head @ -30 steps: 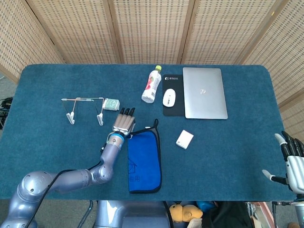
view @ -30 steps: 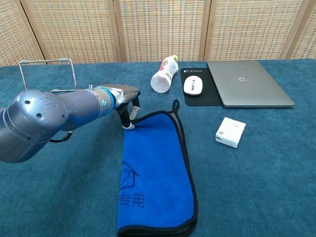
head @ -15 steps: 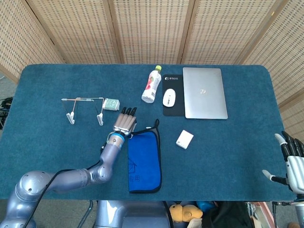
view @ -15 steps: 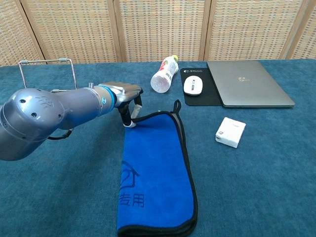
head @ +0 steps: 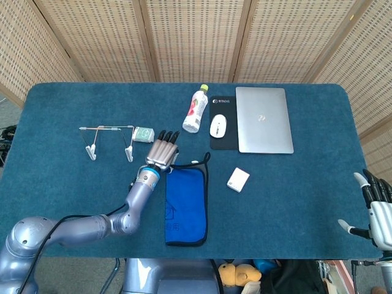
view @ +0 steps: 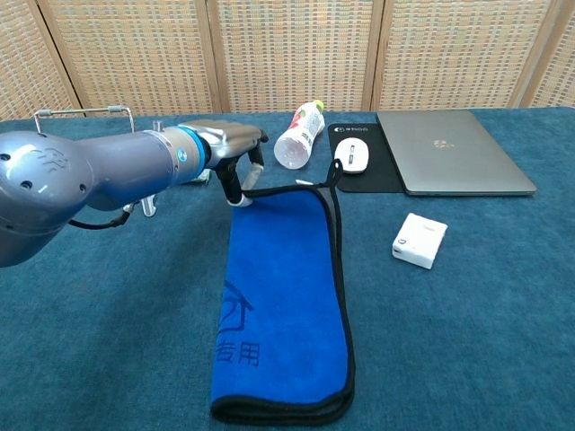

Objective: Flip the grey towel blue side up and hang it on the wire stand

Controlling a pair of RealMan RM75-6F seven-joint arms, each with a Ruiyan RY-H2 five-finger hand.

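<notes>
Left hand (view: 229, 148) gripped the far left corner of the towel (view: 280, 296), fingers curled down onto the black-edged hem, with the rest of the cloth trailing back from it toward the near edge of the desk (head: 73, 190). That towel lay flat with its blue side up, a dark logo showing near its near end, and its black hanging loop (view: 331, 174) stuck out from the far right corner. Just left of the towel's held corner stood the wire stand (head: 109, 139), upright on the desk and apart from the cloth, with a small green packet (head: 144, 134) beside its right leg. Beyond the towel lay a plastic bottle (head: 195, 109) on its side, and to the right of that a white mouse (head: 218, 125) on a black pad (head: 223, 141) next to a closed laptop (head: 263, 119). A white charger block (head: 238, 180) sat right of the towel. Far to the towel's right, the right hand (head: 376, 211) hung off the desk's edge, fingers spread and holding nothing.
</notes>
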